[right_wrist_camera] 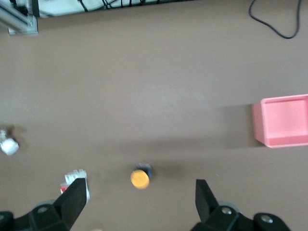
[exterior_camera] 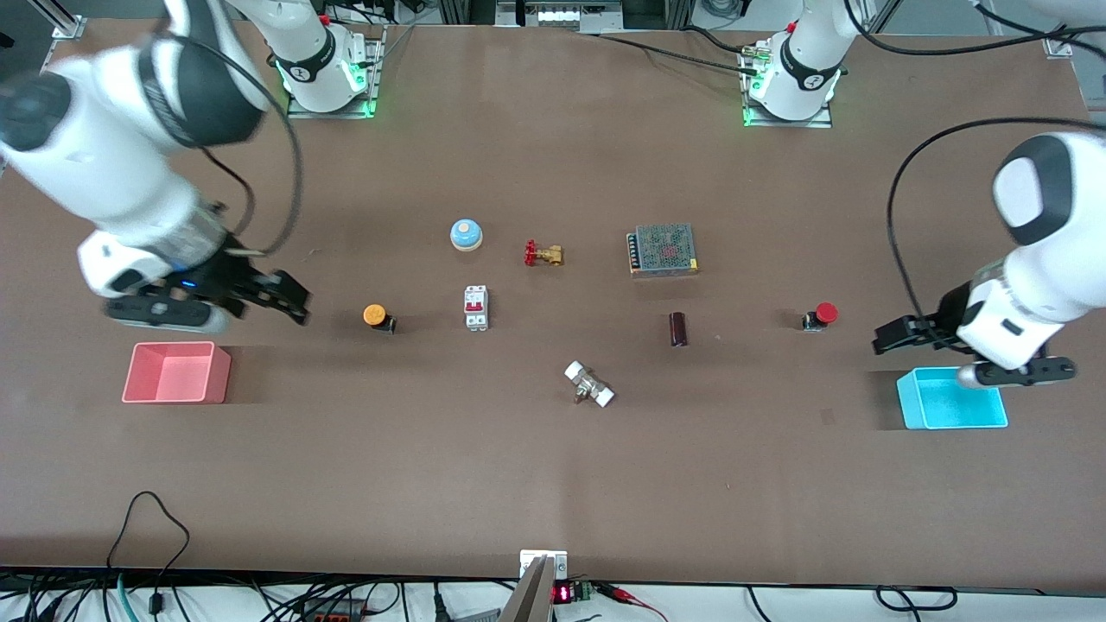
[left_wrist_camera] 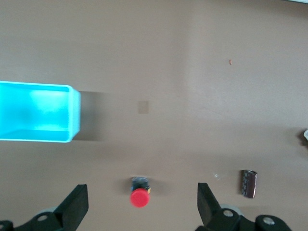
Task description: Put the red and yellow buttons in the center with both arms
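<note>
Red button (exterior_camera: 825, 313), orange-yellow button (exterior_camera: 374, 314), pink bin (exterior_camera: 175, 373), cyan bin (exterior_camera: 950, 398)

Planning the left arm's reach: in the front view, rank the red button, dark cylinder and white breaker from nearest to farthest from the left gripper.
From the left gripper, open, above the table beside the blue bin:
1. Red button, toward the left arm's end.
2. Dark cylinder, nearer the middle.
3. White breaker, toward the right arm's end.
</note>
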### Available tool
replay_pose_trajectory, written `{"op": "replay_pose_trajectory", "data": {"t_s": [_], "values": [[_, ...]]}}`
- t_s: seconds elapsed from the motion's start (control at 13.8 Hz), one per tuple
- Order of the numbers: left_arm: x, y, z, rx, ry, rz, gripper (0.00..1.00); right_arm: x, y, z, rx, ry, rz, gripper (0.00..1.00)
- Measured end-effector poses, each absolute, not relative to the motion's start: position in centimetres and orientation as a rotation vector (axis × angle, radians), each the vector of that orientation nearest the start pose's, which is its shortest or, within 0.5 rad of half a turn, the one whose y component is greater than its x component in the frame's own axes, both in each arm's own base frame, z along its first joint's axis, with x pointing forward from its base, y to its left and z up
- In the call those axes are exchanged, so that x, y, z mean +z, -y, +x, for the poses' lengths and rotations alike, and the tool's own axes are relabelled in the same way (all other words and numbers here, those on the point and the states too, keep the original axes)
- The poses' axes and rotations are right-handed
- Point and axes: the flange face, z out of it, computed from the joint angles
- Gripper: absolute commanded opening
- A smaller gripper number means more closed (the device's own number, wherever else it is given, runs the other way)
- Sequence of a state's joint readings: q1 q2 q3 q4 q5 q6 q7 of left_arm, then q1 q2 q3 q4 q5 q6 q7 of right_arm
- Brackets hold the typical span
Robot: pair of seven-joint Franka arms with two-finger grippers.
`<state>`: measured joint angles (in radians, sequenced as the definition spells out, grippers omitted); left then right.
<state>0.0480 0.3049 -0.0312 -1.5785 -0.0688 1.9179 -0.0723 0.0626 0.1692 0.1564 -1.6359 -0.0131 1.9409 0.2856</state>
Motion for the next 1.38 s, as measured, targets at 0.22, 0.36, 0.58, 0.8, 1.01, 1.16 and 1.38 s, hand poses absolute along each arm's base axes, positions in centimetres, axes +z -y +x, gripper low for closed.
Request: {"op": "replay_pose_trajectory", "data": {"t_s": [0.22,0.36,0.58,0.8,1.01,1.16,1.38], "values": [[51.9,-1.8,64.9,0.032,0.19,-3.2,1.0,59.8,-10.3,59.7,-0.12,-0.094,-3.146,1.0],[55.3,-3.0,64.1,0.035,0.22,-3.19,1.0,62.7,-8.1,57.9,-0.076,-0.113,-3.15,1.0],[57.9,-3.0,63.0,0.015,0.217,-3.191,1.0,64.2,-6.7,56.9,-0.068,-0.154,-3.115,1.0],[57.9,-1.8,62.1,0.03,0.187,-3.195,1.0,63.5,-5.3,57.4,-0.052,-0.127,-3.124,1.0],[56.5,-1.8,61.4,-0.001,0.191,-3.195,1.0,63.2,-4.1,57.6,-0.045,-0.13,-3.125,1.0],[56.4,-1.7,61.2,-0.009,0.195,-3.195,1.0,63.2,-4.1,57.6,-0.045,-0.13,-3.125,1.0],[58.1,-1.7,60.9,-0.064,0.227,-3.193,1.0,63.2,-4.1,57.6,-0.045,-0.13,-3.125,1.0]]}}
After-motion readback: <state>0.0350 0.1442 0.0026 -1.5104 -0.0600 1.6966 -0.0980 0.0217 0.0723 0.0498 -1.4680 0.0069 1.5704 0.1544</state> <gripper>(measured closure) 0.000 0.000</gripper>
